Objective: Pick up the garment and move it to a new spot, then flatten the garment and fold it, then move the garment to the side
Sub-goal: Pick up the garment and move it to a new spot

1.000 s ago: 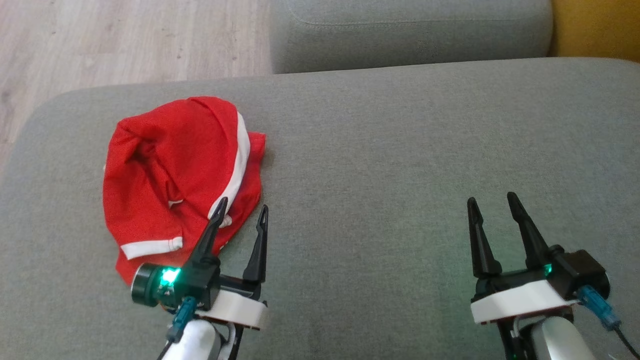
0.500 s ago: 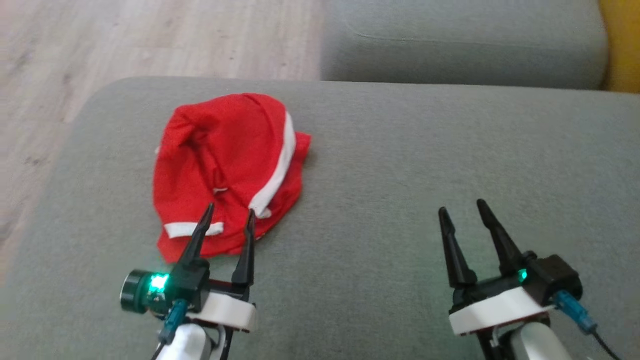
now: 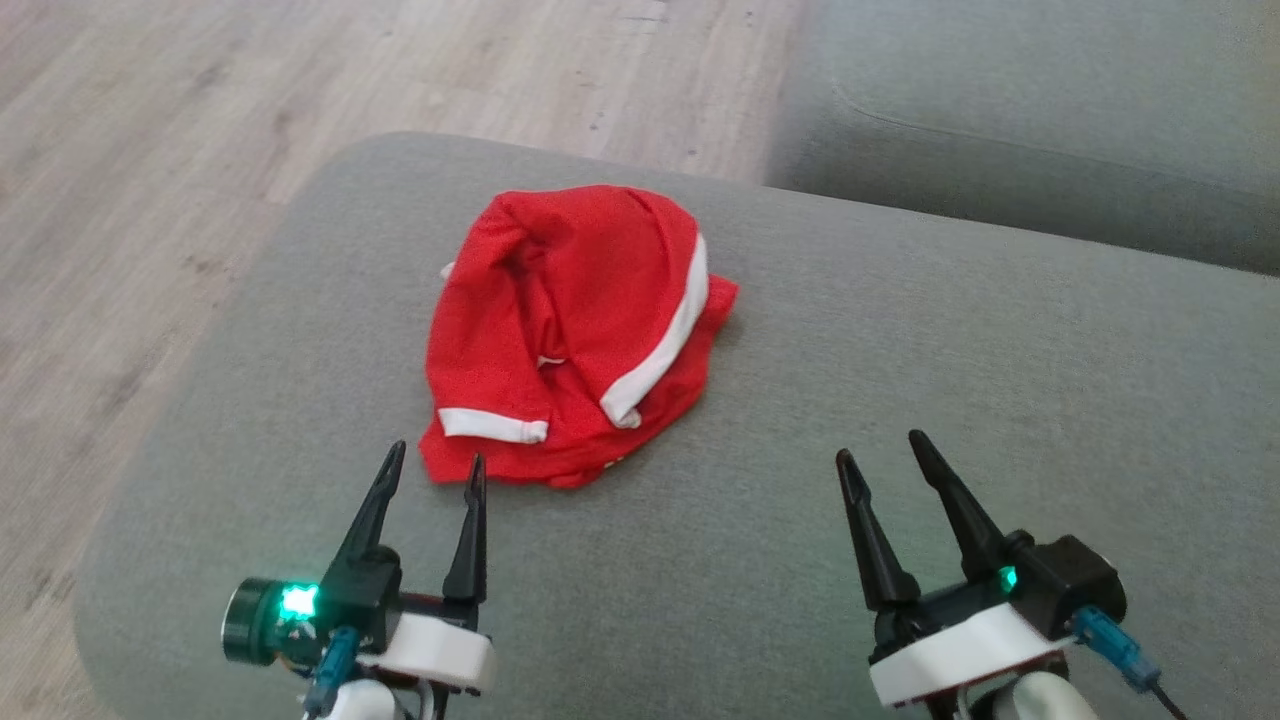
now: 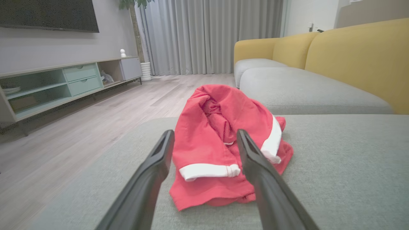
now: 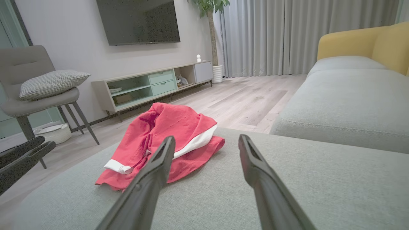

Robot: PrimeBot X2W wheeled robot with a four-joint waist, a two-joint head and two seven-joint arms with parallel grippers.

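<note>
1. Both stand fully open and empty: left end effector (image 3: pixel 438 452), right end effector (image 3: pixel 880 445).
2. Red garment (image 3: pixel 570 330) lies crumpled on the sofa seat (image 3: pixel 950 400), at the left's 12 o'clock and the right's 10.
3. Pickup is not yet begun; the left likely must advance and pinch a fold.

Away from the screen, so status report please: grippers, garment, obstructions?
Left gripper open, empty, just short of crumpled red garment with white bands. Right gripper open, empty, farther off. Garment bunched on grey fabric cushion. Nothing in between.
</note>
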